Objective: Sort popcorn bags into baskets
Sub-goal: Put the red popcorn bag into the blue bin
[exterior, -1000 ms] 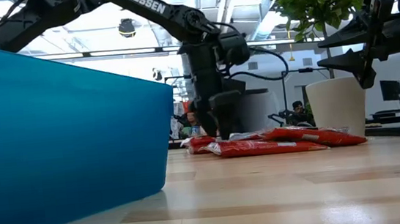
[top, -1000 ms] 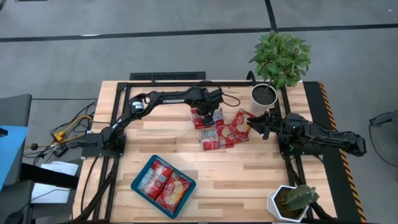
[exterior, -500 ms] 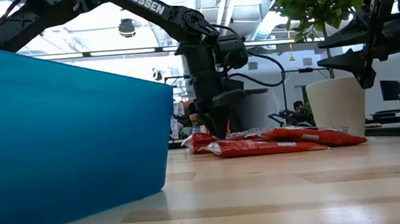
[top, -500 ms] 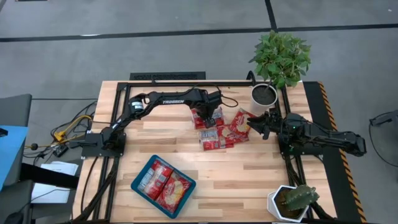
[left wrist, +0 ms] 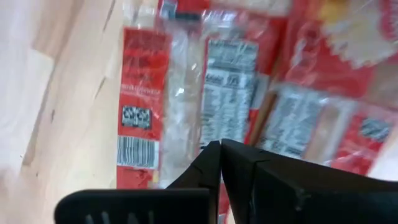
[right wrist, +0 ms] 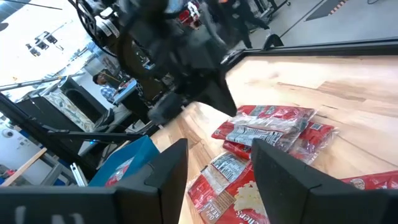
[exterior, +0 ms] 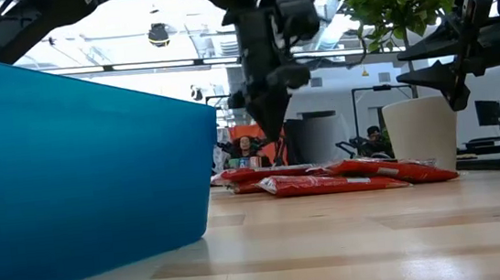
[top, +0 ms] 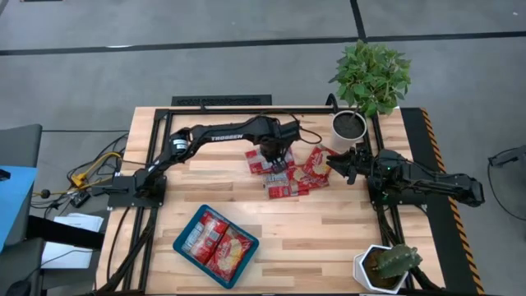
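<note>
High view, left gripper (top: 278, 156): fingers pressed together, empty, above the popcorn bags (top: 285, 173)
Right gripper (top: 335, 163): spread, beside pile
Tray (top: 184, 242): holds packets

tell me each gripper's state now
left gripper: shut, empty, above the bags
right gripper: open, empty, waiting by the pot

Both arms are dark, slim and jointed, the left arm (top: 222, 131) carrying white lettering along its upper link and a thin black cable looping near its wrist, the right arm (top: 427, 182) ending in flat, blunt black fingers (right wrist: 283, 180).
</note>
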Controlling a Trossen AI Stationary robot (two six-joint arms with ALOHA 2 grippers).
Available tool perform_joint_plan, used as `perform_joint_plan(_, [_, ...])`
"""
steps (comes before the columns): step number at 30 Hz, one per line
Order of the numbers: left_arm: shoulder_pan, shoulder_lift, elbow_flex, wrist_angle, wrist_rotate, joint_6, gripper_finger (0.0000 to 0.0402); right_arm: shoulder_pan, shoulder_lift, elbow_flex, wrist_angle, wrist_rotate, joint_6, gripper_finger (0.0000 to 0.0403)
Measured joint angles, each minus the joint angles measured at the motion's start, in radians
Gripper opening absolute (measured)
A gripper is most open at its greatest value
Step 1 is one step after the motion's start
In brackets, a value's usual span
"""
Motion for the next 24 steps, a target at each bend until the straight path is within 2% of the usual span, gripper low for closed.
perform_joint_plan(4, [-0.036, -0.011, 0.051, -0.049, -0.089, -0.016, 0.0001, 0.0, 0.0, 0.0, 0.0, 0.0, 0.0, 0.0199])
perform_joint_plan(8, [-0.049, -0.011, 0.078, -0.135, -0.085, -0.028, 0.0028, 0.0, 0.0, 0.0, 0.0, 0.0, 0.0, 0.0205])
perform_joint_plan(10, [-0.046, -0.012, 0.083, -0.202, -0.078, -0.083, 0.0054, 0.001, 0.001, 0.0, 0.0, -0.001, 0.0, 0.021])
perform_joint_plan(12, [-0.044, -0.012, 0.083, -0.309, -0.117, -0.154, 0.0089, 0.001, 0.001, 0.0, 0.0, -0.002, 0.0, 0.0214])
perform_joint_plan(15, [-0.044, -0.014, 0.082, -0.458, -0.24, -0.317, 0.0144, 0.001, 0.001, 0.0, 0.0, -0.002, 0.0, 0.0219])
perform_joint_plan(17, [-0.051, -0.018, 0.069, -0.453, -0.323, -0.373, 0.0177, 0.001, 0.001, 0.0, 0.0, -0.002, 0.0, 0.0221])
perform_joint_plan(20, [-0.061, -0.037, 0.068, -0.433, -0.264, -0.344, 0.0212, 0.001, 0.001, 0.0, -0.001, -0.002, -0.001, 0.0222])
perform_joint_plan(24, [-0.075, -0.091, 0.076, -0.448, 0.016, -0.334, 0.024, 0.001, 0.002, 0.0, -0.001, -0.002, -0.002, 0.0218])
